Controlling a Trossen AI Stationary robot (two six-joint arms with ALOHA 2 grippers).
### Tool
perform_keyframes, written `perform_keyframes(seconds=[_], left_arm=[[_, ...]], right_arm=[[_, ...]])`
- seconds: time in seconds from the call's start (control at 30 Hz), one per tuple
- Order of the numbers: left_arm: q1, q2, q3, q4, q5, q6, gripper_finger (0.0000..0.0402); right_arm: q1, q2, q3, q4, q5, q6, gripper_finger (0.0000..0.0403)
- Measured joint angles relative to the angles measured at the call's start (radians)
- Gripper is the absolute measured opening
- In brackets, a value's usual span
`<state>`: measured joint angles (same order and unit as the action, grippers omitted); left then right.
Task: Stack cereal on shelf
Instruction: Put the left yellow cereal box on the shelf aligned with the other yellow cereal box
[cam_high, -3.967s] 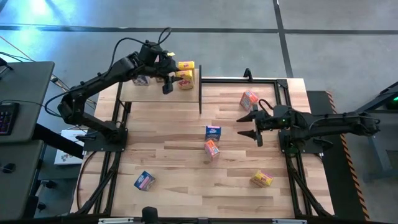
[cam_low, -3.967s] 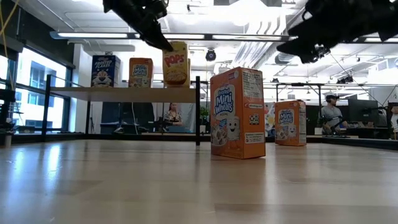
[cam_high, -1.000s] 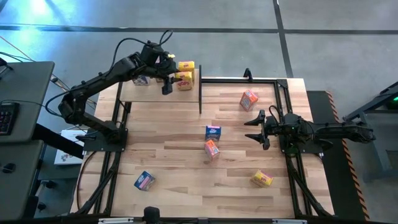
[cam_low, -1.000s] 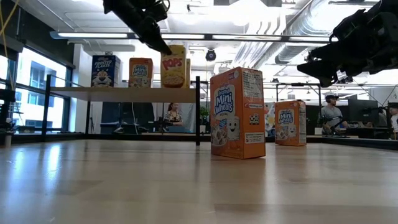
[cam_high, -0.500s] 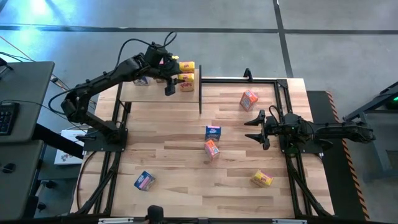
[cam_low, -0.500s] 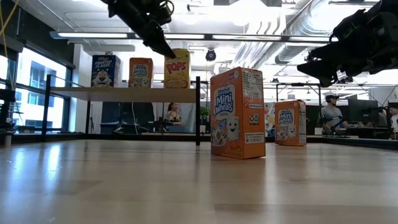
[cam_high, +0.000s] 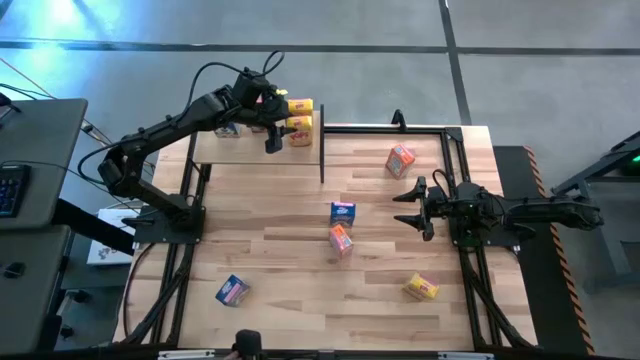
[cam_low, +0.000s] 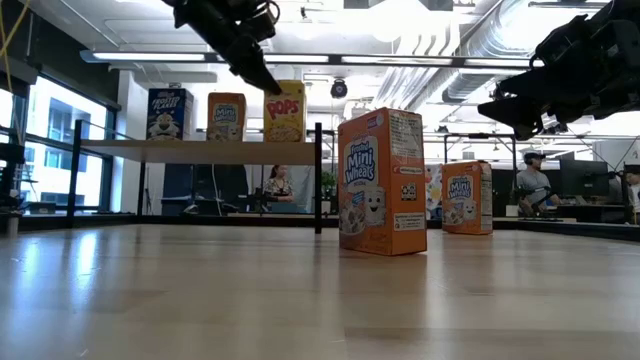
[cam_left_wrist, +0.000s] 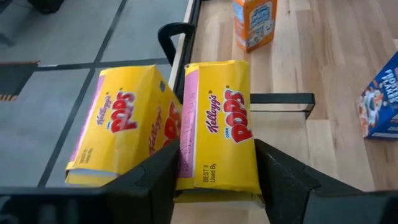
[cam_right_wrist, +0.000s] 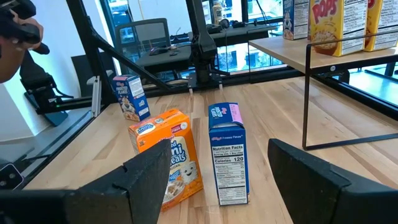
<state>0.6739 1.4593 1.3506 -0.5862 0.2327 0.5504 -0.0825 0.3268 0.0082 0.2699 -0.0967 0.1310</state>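
Two yellow cereal boxes (cam_left_wrist: 217, 124) at shelf (cam_high: 235, 150) twelve o'clock, left gripper (cam_left_wrist: 214, 177) straddling one, grip unclear, right gripper (cam_high: 408, 207) spread at three o'clock

Shelf (cam_high: 240, 150): table's 11 o'clock corner.
On shelf: Pops boxes (cam_high: 298, 122) at its 3 o'clock end, left gripper (cam_high: 272, 140) just beside them.
Table centre: two boxes (cam_high: 342, 226).
Right gripper (cam_high: 410, 206): 3 o'clock of centre.
Loose boxes: 1 (cam_high: 400, 160), 5 (cam_high: 420, 288), 7 o'clock (cam_high: 232, 291).
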Motion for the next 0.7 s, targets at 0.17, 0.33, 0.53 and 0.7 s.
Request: perform_keyframes(seconds=[0.17,0.33,0.53,0.7], left_arm=[[-0.002,-0.002,0.0,-0.004,-0.013,-0.007,0.0203],[-0.003,-0.003,0.0,-0.002,-0.013,-0.007,0.0218],[-0.006,-0.012,-0.001,-0.002,-0.024,-0.008,0.0221],[-0.023,-0.048,-0.001,-0.001,-0.056,-0.008,0.0221]], right_arm=[[0.0,0.0,0.0,0.0,0.0,0.0,0.0261],[0.0,0.0,0.0,0.0,0.0,0.0,0.0261],[0.0,0.0,0.0,0.0,0.0,0.0,0.0261],[0.0,0.0,0.0,0.0,0.0,0.0,0.0261]])
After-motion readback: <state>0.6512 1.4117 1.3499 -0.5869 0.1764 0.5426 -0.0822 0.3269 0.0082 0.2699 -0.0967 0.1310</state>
